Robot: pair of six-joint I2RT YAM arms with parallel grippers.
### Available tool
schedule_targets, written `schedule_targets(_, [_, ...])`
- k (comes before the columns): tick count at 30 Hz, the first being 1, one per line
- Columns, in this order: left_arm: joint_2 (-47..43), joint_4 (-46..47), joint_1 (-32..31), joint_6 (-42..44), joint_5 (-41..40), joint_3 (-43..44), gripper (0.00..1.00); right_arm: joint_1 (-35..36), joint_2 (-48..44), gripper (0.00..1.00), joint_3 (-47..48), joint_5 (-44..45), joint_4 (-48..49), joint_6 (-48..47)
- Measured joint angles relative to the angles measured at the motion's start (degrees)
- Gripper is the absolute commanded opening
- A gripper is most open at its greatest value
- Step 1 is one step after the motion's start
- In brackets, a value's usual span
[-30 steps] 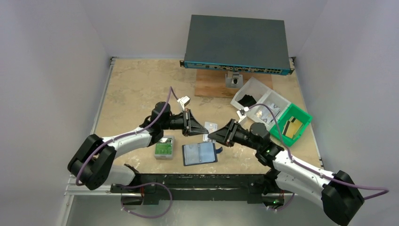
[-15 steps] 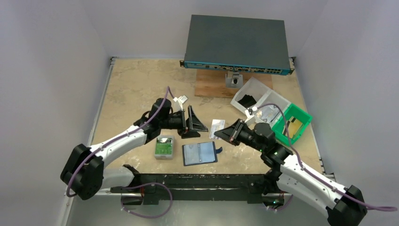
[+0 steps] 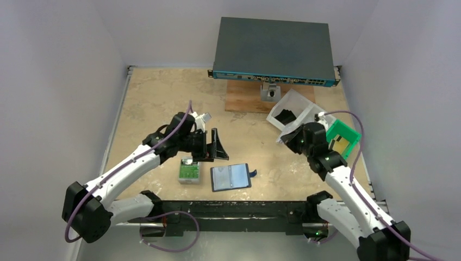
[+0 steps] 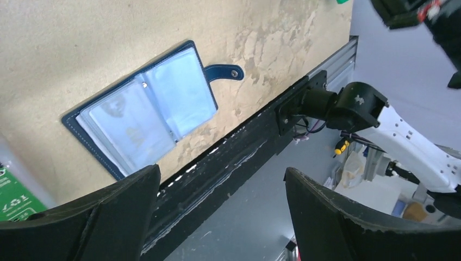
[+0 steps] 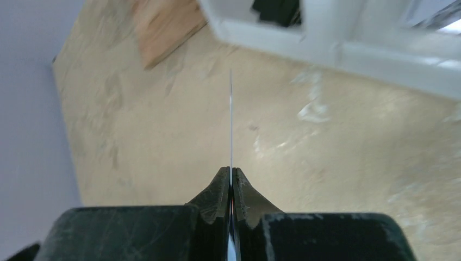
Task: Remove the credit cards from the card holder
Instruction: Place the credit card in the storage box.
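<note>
mid-removal: our right tool (image 5: pixel 230 184) clamps a credit card (image 5: pixel 230 119) near the right edge of the desk (image 3: pixel 157 98), left tool (image 3: pixel 213 147) gaping near the open card holder (image 3: pixel 231 177); next, we'd deposit it gently.

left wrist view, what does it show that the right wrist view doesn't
Only the left wrist view: the dark navy-blue folding card holder lying open with its clear sleeves up and its snap tab out to the side, a corner of the grey case with green label, the black rail at the table edge, and the open left gripper.
Only the right wrist view: a thin card seen edge-on, pinched in the shut right gripper, plus the white compartment tray and a wooden board.
Both: the beige mottled tabletop.
</note>
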Motion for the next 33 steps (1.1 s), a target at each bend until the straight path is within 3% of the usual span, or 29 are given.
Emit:
schedule_targets(9, [-2.36, -6.08, 0.0, 4.68, -0.35, 2.89, 0.86, -27.45, 9.4, 0.0, 3.34, -4.5, 0.72, -9.14])
schedule_targets(12, [-2.36, -7.45, 0.0, 5.7, -0.11, 3.43, 0.86, -32.3, 13.14, 0.0, 3.39, -6.54, 2.73, -10.27])
schedule_targets(18, [-2.38, -8.81, 0.0, 6.71, 0.63, 4.13, 0.86, -35.43, 22.14, 0.01, 5.25, -9.46, 7.58, -11.08])
schedule_targets(24, [-3.26, -9.68, 0.0, 7.1, 0.87, 4.15, 0.86, -35.95, 28.65, 0.26, 7.69, -11.04, 10.84, -11.43])
schedule_targets(33, [-4.11, -9.7, 0.0, 7.06, 0.87, 4.15, 0.86, -36.06, 29.05, 0.84, 12.09, -10.99, 8.2, -14.78])
